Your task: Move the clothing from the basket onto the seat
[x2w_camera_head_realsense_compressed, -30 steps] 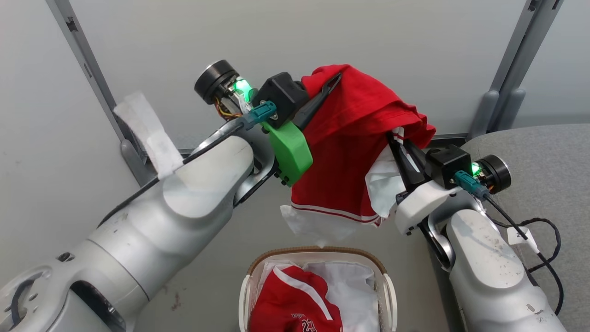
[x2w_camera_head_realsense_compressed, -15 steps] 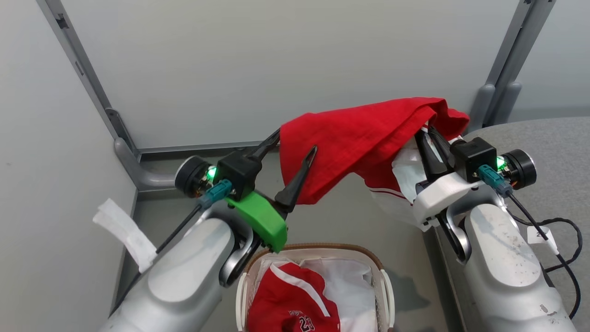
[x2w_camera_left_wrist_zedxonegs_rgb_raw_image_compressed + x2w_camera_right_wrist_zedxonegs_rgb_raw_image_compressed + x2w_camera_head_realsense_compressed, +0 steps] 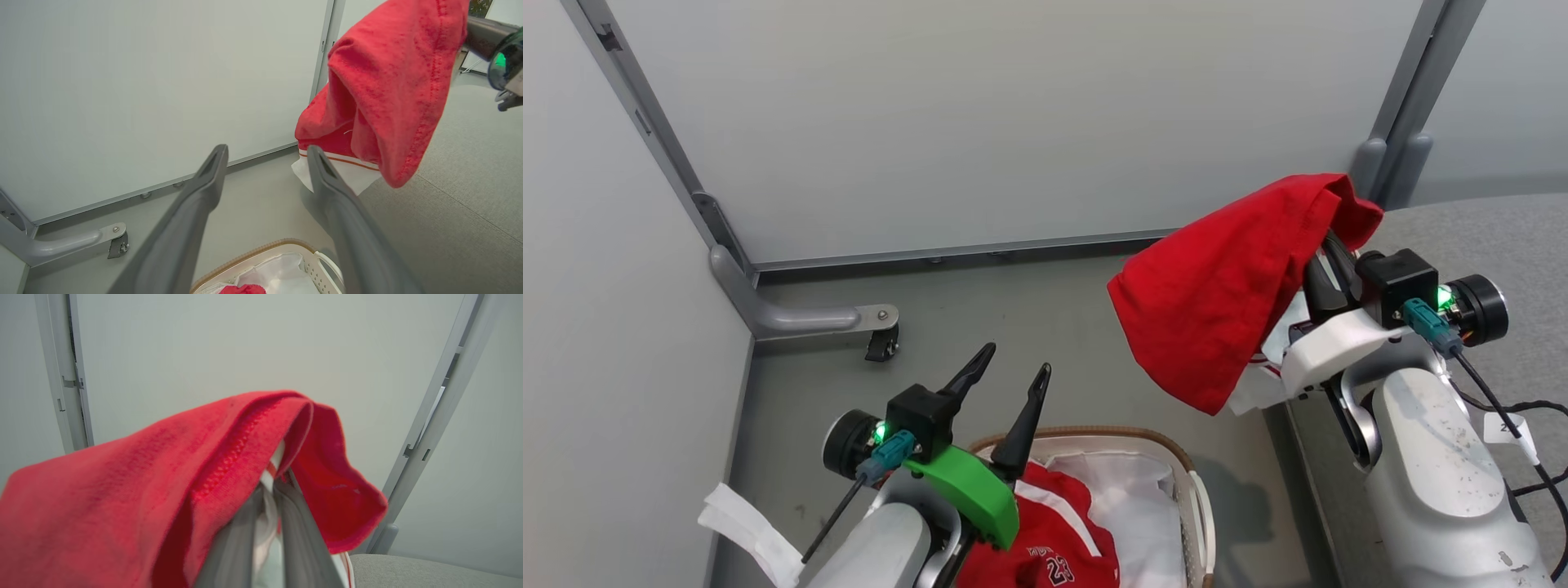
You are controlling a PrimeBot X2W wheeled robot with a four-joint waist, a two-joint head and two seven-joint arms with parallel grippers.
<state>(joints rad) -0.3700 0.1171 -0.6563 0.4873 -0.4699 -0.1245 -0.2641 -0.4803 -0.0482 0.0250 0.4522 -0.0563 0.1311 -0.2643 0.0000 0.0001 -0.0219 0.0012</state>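
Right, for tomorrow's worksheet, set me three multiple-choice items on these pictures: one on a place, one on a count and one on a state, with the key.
1. Where does the red garment with the number print lie?
A. in the basket
B. in the left claw
C. in the right claw

2. How many red garments are in view?
A. one
B. two
C. three

3. What is the state of the left claw?
A. shut on cloth
B. shut on the basket's rim
C. open and empty

Key:
1 A: it rests on the basket's white lining.
2 B: one lies in the basket, and a second red garment is held up by the right claw.
3 C: its fingers stand apart with nothing between them.
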